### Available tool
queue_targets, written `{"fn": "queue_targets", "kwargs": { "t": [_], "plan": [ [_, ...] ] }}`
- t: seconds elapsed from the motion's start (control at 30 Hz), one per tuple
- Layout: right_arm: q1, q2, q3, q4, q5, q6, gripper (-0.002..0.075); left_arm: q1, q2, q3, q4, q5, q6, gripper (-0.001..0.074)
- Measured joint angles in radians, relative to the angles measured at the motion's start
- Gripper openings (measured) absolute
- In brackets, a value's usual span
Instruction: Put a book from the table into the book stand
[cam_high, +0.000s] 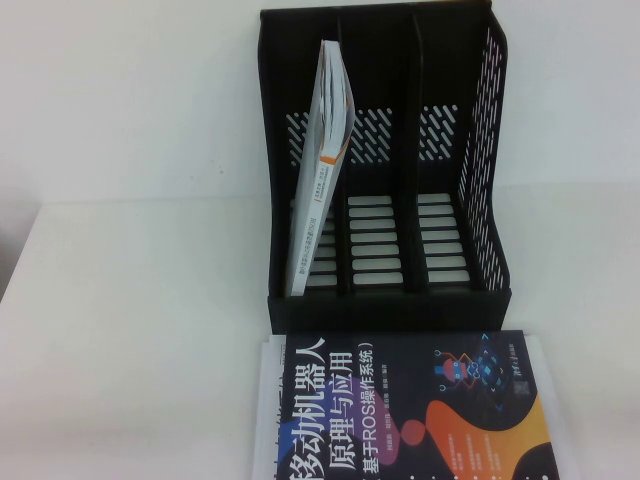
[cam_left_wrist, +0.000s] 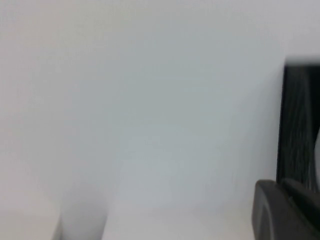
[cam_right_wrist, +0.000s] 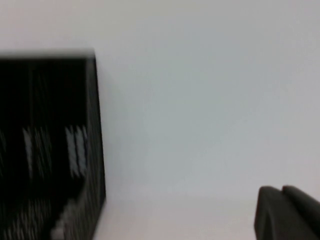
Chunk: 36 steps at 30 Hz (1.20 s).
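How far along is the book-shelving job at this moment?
Done: a white book already leans in the left compartment of the book stand; the other two compartments are free. In hand: nothing. Neither the left gripper nor the right gripper holds anything. Left: a stack of books lies flat on the table before the stand.

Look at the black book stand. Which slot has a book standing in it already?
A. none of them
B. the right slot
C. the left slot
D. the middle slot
C: in the high view a white book leans in the left compartment of the book stand, while the other two hold nothing. The dark navy book lies flat on another book on the table. Neither the left gripper nor the right gripper shows in the high view.
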<state>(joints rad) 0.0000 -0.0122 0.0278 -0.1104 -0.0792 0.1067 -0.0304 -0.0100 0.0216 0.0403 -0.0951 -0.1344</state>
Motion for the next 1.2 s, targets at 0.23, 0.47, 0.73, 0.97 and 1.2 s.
{"fn": "queue_targets", "kwargs": {
  "t": [0.23,0.47,0.73,0.97,1.2],
  "plan": [
    [0.000,0.000,0.000,0.014,-0.320,0.185,-0.0002,0.000,0.000,0.000,-0.002,-0.365,0.000,-0.0004],
    [0.000,0.000,0.000,0.024,-0.418,0.214,-0.0002,0.000,-0.002,0.000,-0.004,-0.504,0.000,-0.0004],
    [0.000,0.000,0.000,0.047,-0.481,0.287,-0.0002,0.000,-0.006,-0.010,-0.040,-0.403,0.002,-0.0004],
    [0.000,0.000,-0.255,0.038,0.001,0.403,0.0000,0.000,0.039,-0.322,-0.149,0.180,-0.001,-0.0004],
    [0.000,0.160,-0.568,0.048,0.442,0.371,0.0001,0.000,0.283,-0.559,-0.190,0.405,-0.003,-0.0004]
  ]
}}
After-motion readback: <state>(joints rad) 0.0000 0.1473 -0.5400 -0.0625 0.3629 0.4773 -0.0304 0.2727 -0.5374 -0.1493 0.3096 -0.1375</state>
